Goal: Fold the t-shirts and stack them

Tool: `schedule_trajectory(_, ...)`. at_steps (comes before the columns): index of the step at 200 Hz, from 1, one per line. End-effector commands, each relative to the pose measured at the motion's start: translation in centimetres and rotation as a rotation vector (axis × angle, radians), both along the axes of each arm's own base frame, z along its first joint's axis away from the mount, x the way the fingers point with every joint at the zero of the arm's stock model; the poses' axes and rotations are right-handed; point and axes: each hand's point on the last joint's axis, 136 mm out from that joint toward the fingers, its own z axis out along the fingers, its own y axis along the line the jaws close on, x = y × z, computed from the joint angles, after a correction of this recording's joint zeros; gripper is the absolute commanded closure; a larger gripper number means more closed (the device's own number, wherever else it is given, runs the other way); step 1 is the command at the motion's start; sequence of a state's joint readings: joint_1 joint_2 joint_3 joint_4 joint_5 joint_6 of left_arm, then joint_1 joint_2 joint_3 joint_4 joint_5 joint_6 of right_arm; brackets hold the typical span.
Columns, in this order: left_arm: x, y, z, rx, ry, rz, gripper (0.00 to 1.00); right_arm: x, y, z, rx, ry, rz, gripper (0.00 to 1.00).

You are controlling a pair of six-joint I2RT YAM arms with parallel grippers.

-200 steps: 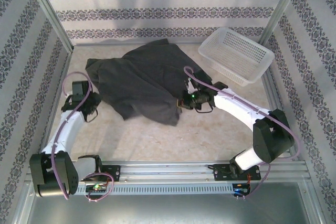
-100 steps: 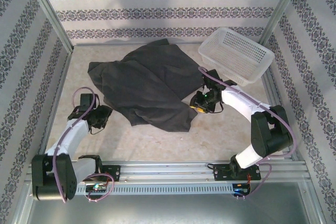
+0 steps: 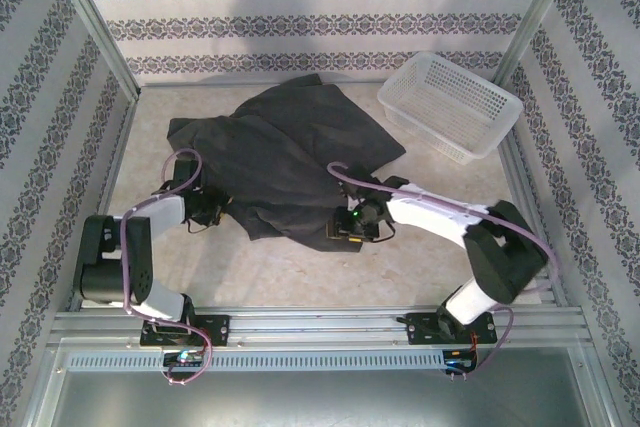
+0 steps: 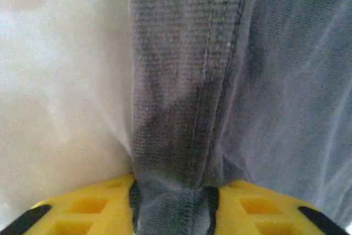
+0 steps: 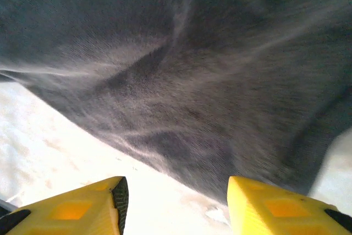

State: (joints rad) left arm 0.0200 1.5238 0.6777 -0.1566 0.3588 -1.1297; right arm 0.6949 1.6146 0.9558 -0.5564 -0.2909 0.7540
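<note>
Folding looks barely begun: t-shirt (image 3: 285, 162) lies rumpled mid-tabletop (image 3: 300, 272), nothing stacked. Left hand (image 4: 173, 205) is closing on its left hem; right hand (image 5: 173, 202) gapes, empty, at its near edge.

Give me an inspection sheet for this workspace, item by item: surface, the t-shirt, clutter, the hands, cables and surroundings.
Surface: pale marbled table, bare in front of the arms.
Job's things: one dark grey t-shirt, crumpled and unfolded mid-table; nothing stacked.
Clutter: white lattice basket at the far right, apart from the shirt; it looks empty.
Hands: left hand closing on the shirt's stitched hem at its left edge; right hand open at the near right corner, gripping nothing.
Cables: purple cables loop along both arms.
Surroundings: patterned walls, metal frame posts.
</note>
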Motion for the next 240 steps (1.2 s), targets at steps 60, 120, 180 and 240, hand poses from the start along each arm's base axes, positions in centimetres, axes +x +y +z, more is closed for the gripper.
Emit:
schedule_trajectory(60,2.3,2.2,3.4,0.163,-0.04,-0.085,1.0,3.9,-2.2,-1.3,-0.082,-0.025,-0.139,1.0)
schedule_trajectory(120,4.2,3.8,9.6,0.276,-0.155,-0.197,0.98,5.7,-4.7,4.7,0.057,-0.083,-0.253,1.0)
schedule_trajectory(180,1.5,1.3,9.7,0.164,-0.11,-0.233,0.6,3.6,2.1,4.7,0.075,-0.154,0.05,0.67)
schedule_trajectory(240,-2.5,-3.9,8.8,-0.019,-0.08,-0.14,0.56,-1.2,7.0,0.2,-0.195,-0.246,0.573,0.48)
